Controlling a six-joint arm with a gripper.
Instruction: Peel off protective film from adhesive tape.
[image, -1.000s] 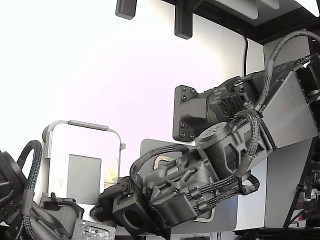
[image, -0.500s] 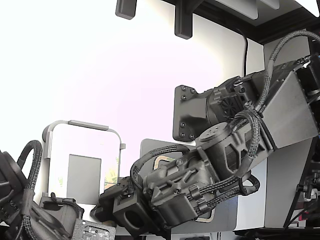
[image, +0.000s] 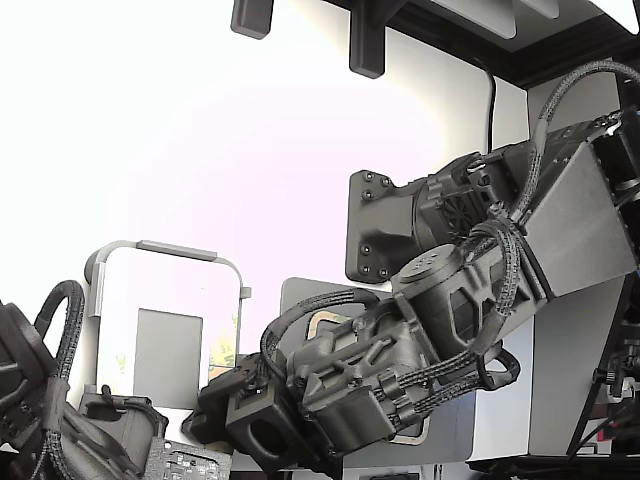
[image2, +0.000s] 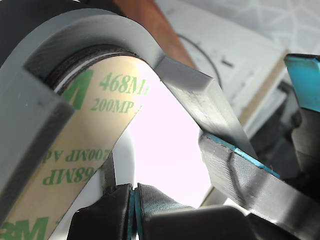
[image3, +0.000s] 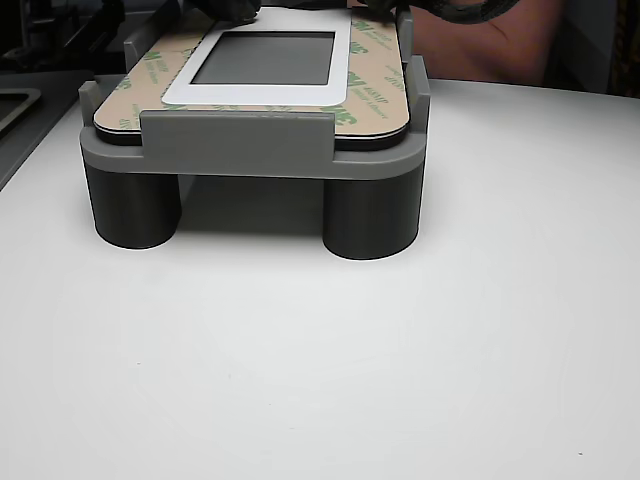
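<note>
The protective film (image2: 95, 130) is a glossy cream strip with green print, lying along the curved rim of the grey fixture (image2: 30, 115). My gripper (image2: 134, 207) is shut, its two teal-lined pads pressed together right beside the film's edge. I cannot tell whether the film's edge is pinched between them. In the other view the film (image3: 378, 75) lies flat on the panel around a white frame (image3: 255, 92) with a dark grey middle. In the exterior view my arm (image: 400, 340) leans down to the fixture (image: 165, 330), and its fingertips are hidden.
The grey fixture (image3: 240, 150) stands on round legs on a white table (image3: 400, 380). A second black arm (image: 40, 400) sits at the exterior view's lower left. A black mounting plate (image: 375, 225) and grey panels stand behind my arm.
My arm has shifted only very slightly. The film and the fixture look the same.
</note>
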